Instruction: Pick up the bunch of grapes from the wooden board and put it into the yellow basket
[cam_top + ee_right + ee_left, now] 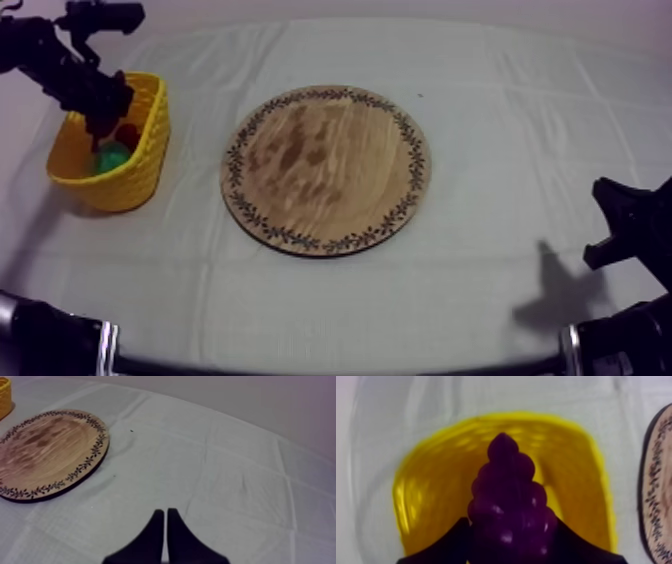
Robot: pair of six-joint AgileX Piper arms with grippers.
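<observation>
The purple bunch of grapes [506,491] sits between my left gripper's black fingers [448,543], tip pointing away, directly over the yellow basket [436,486]. My left gripper [511,538] is shut on it. From above, the left gripper [100,125] hangs over the basket [135,175] at the table's left. The round wooden board [325,170] lies bare at the centre. My right gripper [165,518] is shut on nothing, its fingers together as a wedge above the cloth, and it sits low at the right [620,225].
Inside the basket lie a green toy fruit [110,157] and a small red fruit [128,133]. The board's rim [656,491] is close beside the basket. Open cloth stretches right of the board [50,451].
</observation>
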